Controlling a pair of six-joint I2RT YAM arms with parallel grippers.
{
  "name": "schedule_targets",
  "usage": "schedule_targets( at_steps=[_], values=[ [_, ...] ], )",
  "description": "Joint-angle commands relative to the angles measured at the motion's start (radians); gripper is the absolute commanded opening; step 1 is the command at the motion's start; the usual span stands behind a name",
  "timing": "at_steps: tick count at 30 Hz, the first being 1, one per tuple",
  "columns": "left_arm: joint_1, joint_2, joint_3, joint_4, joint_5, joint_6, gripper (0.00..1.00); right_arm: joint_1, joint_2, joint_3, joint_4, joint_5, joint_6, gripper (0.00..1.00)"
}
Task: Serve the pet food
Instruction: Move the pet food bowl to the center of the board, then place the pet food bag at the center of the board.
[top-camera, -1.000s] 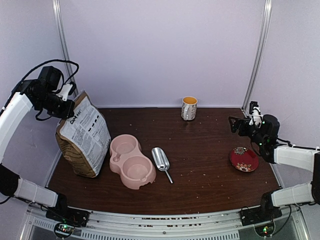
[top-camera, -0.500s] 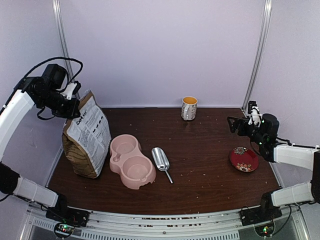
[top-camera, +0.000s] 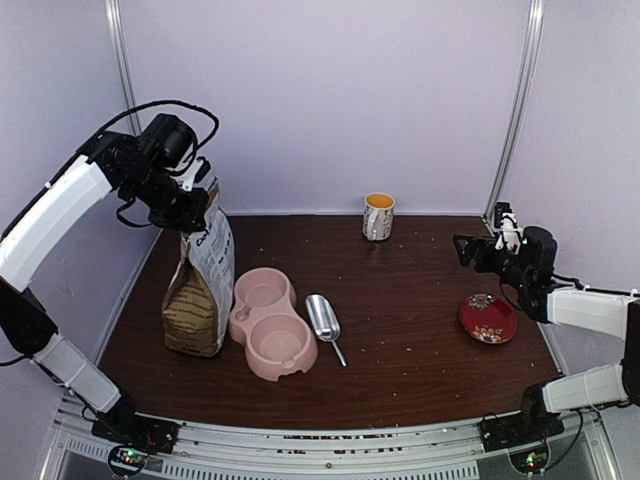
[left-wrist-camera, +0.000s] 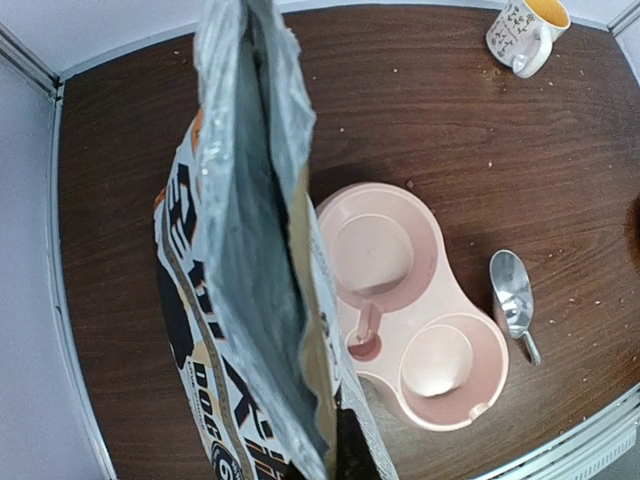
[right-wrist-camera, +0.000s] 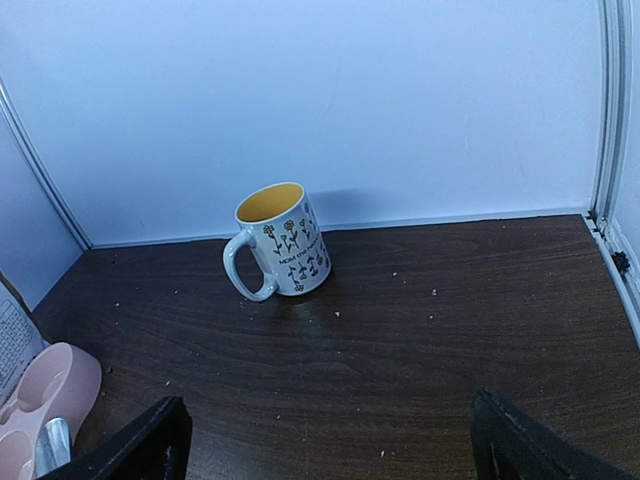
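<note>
My left gripper (top-camera: 196, 204) is shut on the top edge of the brown paper bag (top-camera: 201, 288), which stands upright against the left side of the pink double bowl (top-camera: 271, 325). In the left wrist view the bag's mouth (left-wrist-camera: 252, 240) gapes, showing only silver lining. The pet food is hidden. Both cups of the bowl (left-wrist-camera: 412, 318) look bare. My left gripper (left-wrist-camera: 345, 452) is mostly above the bag. My right gripper (top-camera: 474, 250) hovers open at the right, above the table; its fingers (right-wrist-camera: 140, 450) frame bare wood.
A metal scoop (top-camera: 322, 321) lies just right of the bowl. A flowered mug (top-camera: 378, 216) stands at the back wall, seen also as the mug (right-wrist-camera: 281, 240) ahead of my right gripper. A red plate (top-camera: 488, 318) sits at the right. Crumbs dot the table.
My left arm has swung right and raised the bag from a lean at the far left to upright against the bowl, which shifted slightly right. The right arm barely moved.
</note>
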Motion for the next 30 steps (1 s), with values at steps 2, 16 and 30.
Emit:
schedule_targets(
  at_steps=[2, 16, 30],
  values=[
    [-0.095, 0.035, 0.170, 0.266, 0.044, -0.086, 0.00, -0.007, -0.004, 0.030, -0.005, -0.005, 0.001, 1.00],
    [-0.156, 0.050, 0.273, 0.069, -0.187, 0.044, 0.00, -0.007, 0.005, 0.031, -0.003, -0.025, 0.014, 1.00],
    [-0.021, -0.181, 0.059, 0.000, -0.389, 0.181, 0.00, -0.007, 0.057, 0.045, -0.007, -0.064, 0.019, 1.00]
  ],
)
